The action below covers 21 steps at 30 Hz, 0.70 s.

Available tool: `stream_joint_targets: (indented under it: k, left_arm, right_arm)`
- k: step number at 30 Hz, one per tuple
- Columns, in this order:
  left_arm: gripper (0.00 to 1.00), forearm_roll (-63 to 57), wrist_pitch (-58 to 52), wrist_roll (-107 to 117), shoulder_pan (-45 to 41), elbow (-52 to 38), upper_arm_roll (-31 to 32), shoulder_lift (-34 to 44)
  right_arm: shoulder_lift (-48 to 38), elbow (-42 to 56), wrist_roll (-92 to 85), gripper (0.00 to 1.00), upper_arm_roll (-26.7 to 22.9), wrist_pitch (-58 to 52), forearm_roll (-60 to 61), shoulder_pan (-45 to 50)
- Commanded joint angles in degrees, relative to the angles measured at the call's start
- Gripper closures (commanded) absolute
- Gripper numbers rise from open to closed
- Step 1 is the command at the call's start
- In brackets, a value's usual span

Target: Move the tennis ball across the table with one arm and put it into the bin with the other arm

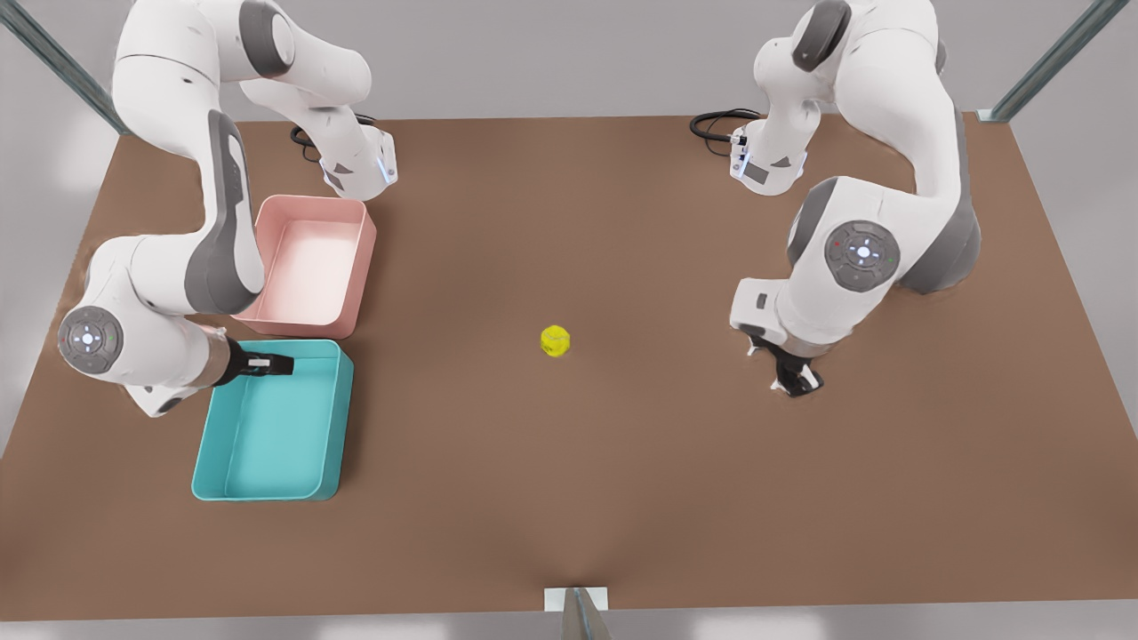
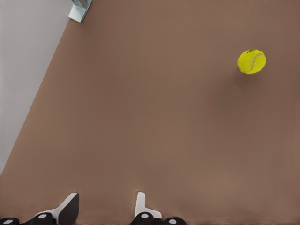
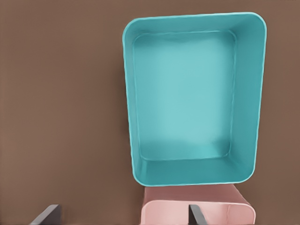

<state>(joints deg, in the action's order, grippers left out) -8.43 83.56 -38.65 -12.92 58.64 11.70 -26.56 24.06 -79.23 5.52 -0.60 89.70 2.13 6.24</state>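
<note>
Two open grippers, nothing grasped, ball mid-table.
Left gripper (image 1: 794, 378) and right gripper (image 1: 277, 364) spread empty; tennis ball (image 1: 555, 340) loose, teal bin (image 1: 342, 418) unfilled.

1. I find no readable words, brand names, numbers or signs on anything around me.
2. The tennis ball (image 1: 555, 340), out ahead of my left gripper (image 2: 105, 208), carries only a faint curved seam, no lettering.
3. The bin (image 3: 131, 117) beneath my right gripper (image 1: 277, 364) has plain teal walls, with no label.
4. The pink tray (image 1: 356, 267) just beside it is equally unmarked.
5. The round lit discs on my arm joints show small dots and marks, nothing I can read.
</note>
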Motion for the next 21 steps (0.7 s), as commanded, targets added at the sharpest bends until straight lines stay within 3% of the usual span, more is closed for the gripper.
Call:
stream_joint_targets:
  k: [1, 2, 5, 7, 10, 15, 21]
  left_arm:
    - [0.0, -0.6, -27.7, 57.7, 0.6, -0.4, 0.3, 4.3]
    - [0.0, 4.1, -22.3, 57.8, 0.8, 6.0, -2.6, 9.2]
    - [0.0, 7.7, -15.6, 69.7, -0.2, 5.9, -7.9, 7.3]
    - [0.0, 10.7, -10.0, 69.0, 3.0, 6.6, -7.9, 6.9]
    - [0.0, 9.0, 1.1, 55.6, 3.3, 19.8, -6.3, 11.4]
    - [0.0, 8.4, -4.3, 52.7, 3.3, 19.7, -6.2, 11.5]
    - [0.0, 9.0, -5.7, 49.8, 4.6, 19.2, -6.3, 11.2]
  right_arm:
    - [1.6, -0.8, 19.3, 0.0, 0.1, 7.4, 1.4, 6.7]
    - [3.1, -0.8, 22.7, 0.0, 0.1, 9.7, 1.4, 9.2]
    - [6.5, -0.9, 25.2, 0.0, 0.2, 17.4, 2.0, 14.1]
    - [8.7, -0.9, 28.8, 0.0, 0.2, 21.2, 2.6, 16.6]
    - [11.4, -1.0, 36.8, 0.0, 0.2, 26.7, 2.7, 20.9]
    - [12.7, -6.1, 43.3, 0.0, 0.3, 38.2, 3.3, 25.9]
    - [11.2, -14.1, 42.9, 0.0, 0.2, 43.5, 2.6, 28.8]
